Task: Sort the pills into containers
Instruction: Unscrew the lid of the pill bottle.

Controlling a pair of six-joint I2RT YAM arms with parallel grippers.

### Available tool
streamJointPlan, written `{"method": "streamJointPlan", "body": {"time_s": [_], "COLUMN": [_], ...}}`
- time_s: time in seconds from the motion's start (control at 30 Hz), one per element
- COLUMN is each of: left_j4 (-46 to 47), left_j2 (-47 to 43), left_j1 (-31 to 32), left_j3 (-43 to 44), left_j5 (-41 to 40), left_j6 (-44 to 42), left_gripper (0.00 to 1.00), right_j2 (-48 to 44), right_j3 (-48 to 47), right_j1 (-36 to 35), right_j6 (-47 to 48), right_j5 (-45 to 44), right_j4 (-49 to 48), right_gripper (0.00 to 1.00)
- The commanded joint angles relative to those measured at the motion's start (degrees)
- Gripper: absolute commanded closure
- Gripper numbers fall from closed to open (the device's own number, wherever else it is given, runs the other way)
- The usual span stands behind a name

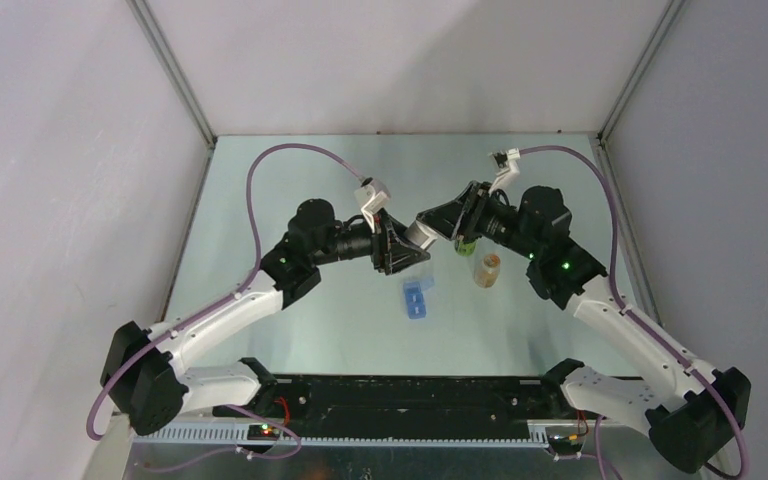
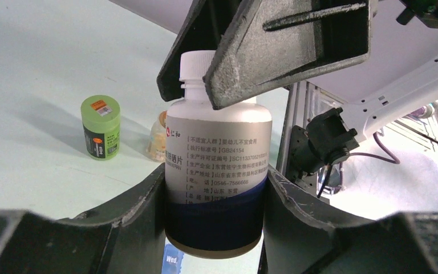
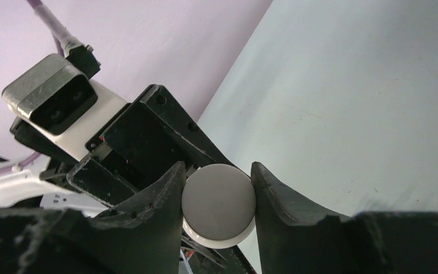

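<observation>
While the left hand grips the body of a white pill bottle, its two fingers pressed against the labelled sides, the right hand is closed on the bottle's white cap, one finger touching each side of it. The bottle hangs between the two hands above the middle of the surface, clear of it. A blue pill box lies on the surface just nearward of the left hand, towards the near edge. A green bottle stands upright just right of centre, beneath the right hand in the top view, and a small amber jar stands just beside it, a little nearer the near edge.
</observation>
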State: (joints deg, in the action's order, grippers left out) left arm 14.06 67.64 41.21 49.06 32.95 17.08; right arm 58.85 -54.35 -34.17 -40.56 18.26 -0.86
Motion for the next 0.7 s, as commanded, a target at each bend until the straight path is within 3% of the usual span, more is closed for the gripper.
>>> {"method": "streamJointPlan", "body": {"time_s": [0.0,0.13,0.27,0.4,0.67], "left_j4": [2.86,2.72,2.79,5.91,7.36], "left_j2": [-0.65,-0.91,-1.68,-3.04,-3.27], "left_j1": [-0.18,-0.24,-0.15,-0.21,-0.20], "left_j3": [-0.33,-0.56,-1.28,-2.75,-3.57], "left_j5": [1.83,5.36,9.53,15.59,16.09], "left_j6": [0.22,-0.11,-1.45,-0.85,-0.47], "left_gripper": [1.00,1.00,1.00,1.00,1.00], "right_j2": [-1.41,-0.75,-0.68,-0.66,0.51], "right_j3": [-2.56,-2.61,-2.61,-2.61,-2.61], "right_j1": [3.88,9.21,13.09,15.47,15.83], "right_j6": [7.06,10.64,10.52,7.25,1.84], "right_j5": [13.77,27.58,35.31,37.11,35.82], "right_j4": [-3.62,-5.65,-8.80,-11.88,-15.69], "right_gripper": [0.68,0.67,0.66,0.69,0.73]}}
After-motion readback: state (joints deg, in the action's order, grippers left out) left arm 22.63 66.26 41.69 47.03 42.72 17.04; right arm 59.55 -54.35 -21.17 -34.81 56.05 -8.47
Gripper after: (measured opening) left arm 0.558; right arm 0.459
